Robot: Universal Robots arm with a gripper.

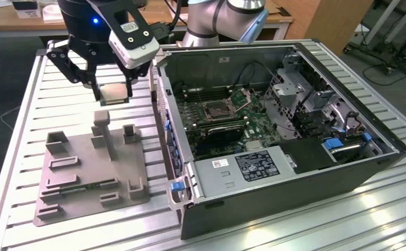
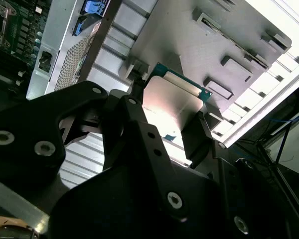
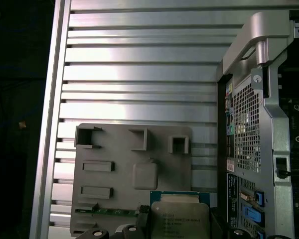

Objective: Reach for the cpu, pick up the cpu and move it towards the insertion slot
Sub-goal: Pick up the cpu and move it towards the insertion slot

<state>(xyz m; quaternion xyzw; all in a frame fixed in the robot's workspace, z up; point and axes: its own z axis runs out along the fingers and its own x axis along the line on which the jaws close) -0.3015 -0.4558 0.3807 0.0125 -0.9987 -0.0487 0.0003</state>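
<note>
The cpu (image 1: 114, 93), a small flat square chip with a silvery metal top and thin rim, sits between the fingers of the black pincer (image 2: 165, 117), which is closed narrowly on two opposite edges of it. The chip hangs above the ribbed aluminium bench (image 1: 35, 104), near the far end of the grey plastic fixture plate (image 1: 84, 167) and outside the open black computer case (image 1: 293, 193). Judged step: pick-up done, carry toward the insertion slot (image 1: 217, 110), a shiny square metal-framed socket with its hinged lid raised, in hand. The case's side wall stands between chip and socket. Faint print on the chip's top and stickers inside the case are not legible.
</note>
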